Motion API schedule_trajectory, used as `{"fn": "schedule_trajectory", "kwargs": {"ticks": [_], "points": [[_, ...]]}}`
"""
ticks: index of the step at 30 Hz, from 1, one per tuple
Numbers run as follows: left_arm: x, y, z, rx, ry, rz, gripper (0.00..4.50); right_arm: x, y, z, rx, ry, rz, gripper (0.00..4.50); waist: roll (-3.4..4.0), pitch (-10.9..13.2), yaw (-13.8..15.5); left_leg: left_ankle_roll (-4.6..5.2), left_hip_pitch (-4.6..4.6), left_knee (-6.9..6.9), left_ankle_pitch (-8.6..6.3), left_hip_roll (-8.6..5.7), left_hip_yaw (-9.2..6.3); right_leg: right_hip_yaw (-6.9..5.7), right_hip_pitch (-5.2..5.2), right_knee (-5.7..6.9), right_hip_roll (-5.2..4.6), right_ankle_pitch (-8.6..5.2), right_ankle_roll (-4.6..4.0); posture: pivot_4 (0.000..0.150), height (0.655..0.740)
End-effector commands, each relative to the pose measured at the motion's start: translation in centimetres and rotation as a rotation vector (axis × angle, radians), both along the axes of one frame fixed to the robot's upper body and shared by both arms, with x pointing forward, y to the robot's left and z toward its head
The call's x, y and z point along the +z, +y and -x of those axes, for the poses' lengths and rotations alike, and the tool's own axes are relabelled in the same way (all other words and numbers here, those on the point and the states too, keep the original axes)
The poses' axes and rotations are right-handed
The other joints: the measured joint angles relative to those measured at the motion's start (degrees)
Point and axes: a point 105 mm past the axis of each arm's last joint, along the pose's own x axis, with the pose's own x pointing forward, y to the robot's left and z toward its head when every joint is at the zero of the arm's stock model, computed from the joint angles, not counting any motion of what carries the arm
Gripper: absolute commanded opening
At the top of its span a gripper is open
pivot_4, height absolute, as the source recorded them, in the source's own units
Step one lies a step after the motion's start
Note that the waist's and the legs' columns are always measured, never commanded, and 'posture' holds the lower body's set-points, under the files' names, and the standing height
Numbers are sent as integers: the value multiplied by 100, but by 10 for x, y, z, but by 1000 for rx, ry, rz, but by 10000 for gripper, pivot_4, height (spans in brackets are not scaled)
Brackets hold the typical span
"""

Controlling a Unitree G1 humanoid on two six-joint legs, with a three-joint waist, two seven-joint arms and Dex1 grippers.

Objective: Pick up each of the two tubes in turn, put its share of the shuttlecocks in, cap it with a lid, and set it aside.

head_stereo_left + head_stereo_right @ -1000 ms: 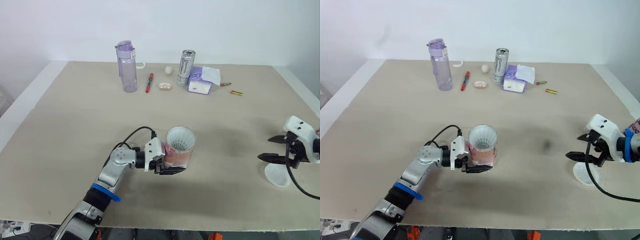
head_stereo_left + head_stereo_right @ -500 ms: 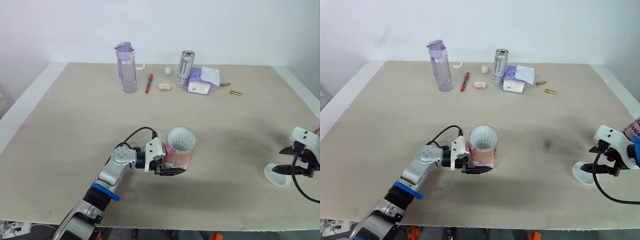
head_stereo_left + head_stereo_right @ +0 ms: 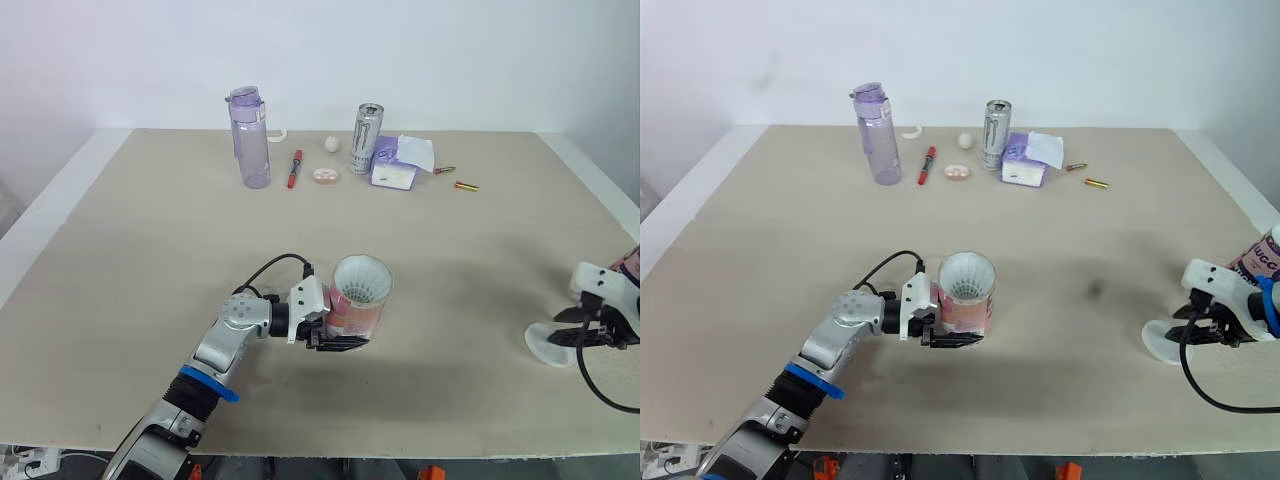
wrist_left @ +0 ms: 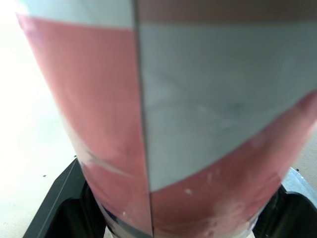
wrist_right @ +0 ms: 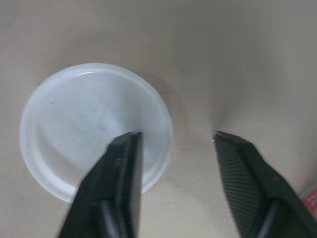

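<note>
Two fingers of the right gripper (image 5: 176, 140) stood apart astride the rim of the white lid (image 5: 74, 124), which lay flat on the table (image 3: 150, 260) at about 4 o'clock; one finger was over the disc and one outside it, presumably set to pinch and lift. Left gripper (image 3: 348, 335) was clamped on the pink-and-white tube (image 3: 355, 310) at 6 o'clock, holding it upright with a shuttlecock (image 3: 361, 278) in its mouth, likely steadied for capping. Water bottle (image 3: 248, 137), can (image 3: 367, 137) and tissue pack (image 3: 400, 165) sat unused at 12 o'clock.
</note>
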Motion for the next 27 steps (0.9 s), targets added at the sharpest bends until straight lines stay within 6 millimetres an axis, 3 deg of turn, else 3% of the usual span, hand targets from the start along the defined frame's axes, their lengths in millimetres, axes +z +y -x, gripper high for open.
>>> {"fn": "schedule_trajectory", "kwargs": {"ticks": [1, 2, 7, 13, 16, 19, 27], "points": [[-4, 0, 2, -9, 2, -27, 31515, 3, 8, -3, 51, -15, -7, 4202, 0, 0, -5, 0, 0, 0, 0, 0, 0, 0, 0, 0, 0, 0, 0, 1500, 7400], [-5, 0, 1, -8, 1, -30, 31515, 3, 11, -3, 65, -17, -9, 511, 0, 0, -6, 0, 1, 0, 0, 0, -1, 0, 2, 0, 0, 0, 0, 1500, 7400], [-4, 0, -4, 2, 1, -36, 31515, 12, 26, -7, 138, -60, -23, 511, -1, 1, -15, 0, 6, 0, 0, 1, -4, -2, 6, 0, 1, 0, -1, 1500, 7400], [-7, 4, -11, 25, 13, -54, 31515, 56, 69, -21, 297, -199, -61, 511, 0, 1, -19, 0, 9, 2, 0, -1, -3, 1, 7, 0, 1, 4, 0, 1500, 7400], [-9, 5, -16, 40, 35, -70, 31515, 99, 115, -26, 489, -320, -60, 511, 2, 1, -19, 0, 9, 4, 0, -2, -6, 1, 7, 0, 1, 7, 0, 1500, 7400], [-12, 7, -19, 50, 39, -96, 31515, 129, 154, -23, 641, -405, -84, 511, 17, 5, -25, 0, 9, 6, 0, -3, -6, 4, 3, 0, 1, 11, 0, 1500, 7400], [-17, 2, -26, 84, 48, -120, 31515, 166, 239, -10, 995, -522, -123, 511, 0, 10, -21, -1, 3, 4, -1, 2, -15, -8, -2, -5, -6, 7, -8, 1500, 7400]]}}
